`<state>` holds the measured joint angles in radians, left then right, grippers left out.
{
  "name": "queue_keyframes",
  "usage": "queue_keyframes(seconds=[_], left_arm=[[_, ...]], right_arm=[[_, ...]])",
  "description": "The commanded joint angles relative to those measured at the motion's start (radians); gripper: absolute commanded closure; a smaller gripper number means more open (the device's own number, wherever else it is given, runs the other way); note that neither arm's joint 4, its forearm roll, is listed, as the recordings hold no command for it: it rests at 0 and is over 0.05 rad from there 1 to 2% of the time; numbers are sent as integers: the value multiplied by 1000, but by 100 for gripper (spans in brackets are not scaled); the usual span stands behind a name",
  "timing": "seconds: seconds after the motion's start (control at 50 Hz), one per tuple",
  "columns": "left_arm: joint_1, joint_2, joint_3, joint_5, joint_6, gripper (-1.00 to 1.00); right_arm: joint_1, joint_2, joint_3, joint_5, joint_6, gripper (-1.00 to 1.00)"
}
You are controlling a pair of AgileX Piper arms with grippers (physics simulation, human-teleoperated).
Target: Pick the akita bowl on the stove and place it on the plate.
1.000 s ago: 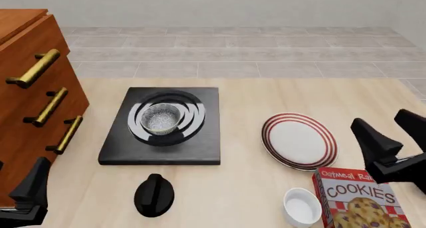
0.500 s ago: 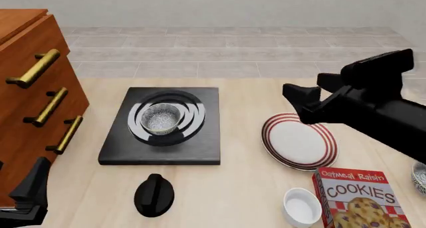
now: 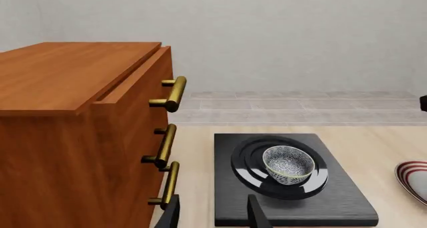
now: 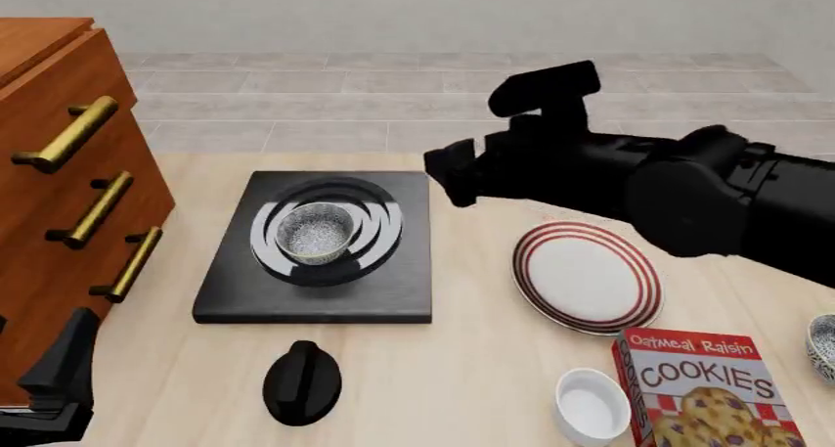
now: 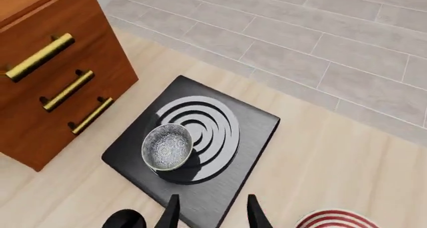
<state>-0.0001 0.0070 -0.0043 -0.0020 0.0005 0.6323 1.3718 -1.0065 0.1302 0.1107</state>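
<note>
The akita bowl point(image 4: 316, 232) stands upright on the ring burner of the black stove point(image 4: 391, 292), left of the table's middle; it also shows as the bowl point(image 5: 167, 146) and the bowl point(image 3: 288, 164). The red-striped plate point(image 4: 588, 276) lies empty to the stove's right. My right gripper point(image 4: 451, 176) hangs open above the stove's far right corner, above and to the right of the bowl; its fingers point(image 5: 171, 213) hold nothing. My left gripper point(image 4: 53, 388) is open and low at the near left, beside the cabinet; its fingertips point(image 3: 256, 215) point toward the stove.
A wooden cabinet point(image 4: 65, 202) with brass handles stands along the left. In front of the stove sits a black knob point(image 4: 303, 381). A plain white cup-like bowl point(image 4: 592, 405) and a cookies box point(image 4: 705, 388) lie near right; another speckled bowl point(image 4: 822, 344) shows at the right edge.
My right arm has swung up from the near right and leftward across the plate, its gripper now over the stove's far right corner. Bowl and left arm have not moved.
</note>
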Motion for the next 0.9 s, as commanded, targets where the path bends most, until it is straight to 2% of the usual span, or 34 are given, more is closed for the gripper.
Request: queue_keyframes(seconds=[0.02, 0.04, 0.12, 0.24, 0.32, 0.74, 0.84, 0.86, 0.88, 0.9], left_arm=[[0, 0, 0, 0, 0, -100], [0, 0, 0, 0, -1, -100], [0, 0, 0, 0, 0, -100], [0, 0, 0, 0, 0, -100], [0, 0, 0, 0, 1, -100], [0, 0, 0, 0, 0, -100], [0, 0, 0, 0, 0, -100], [0, 0, 0, 0, 0, -100], [0, 0, 0, 0, 0, -100], [0, 0, 0, 0, 0, -100]], right_arm=[[24, 122, -110, 1, 26, -100], [14, 131, -116, -4, 50, -100], [21, 165, -126, -13, 43, -100], [51, 207, -149, -21, 69, -100], [66, 245, -175, -14, 63, -100], [59, 451, -313, -11, 107, -100], [50, 486, -348, -3, 102, -100], [69, 500, -361, 13, 72, -100], [69, 501, -362, 14, 72, -100], [78, 505, -360, 8, 98, -100]])
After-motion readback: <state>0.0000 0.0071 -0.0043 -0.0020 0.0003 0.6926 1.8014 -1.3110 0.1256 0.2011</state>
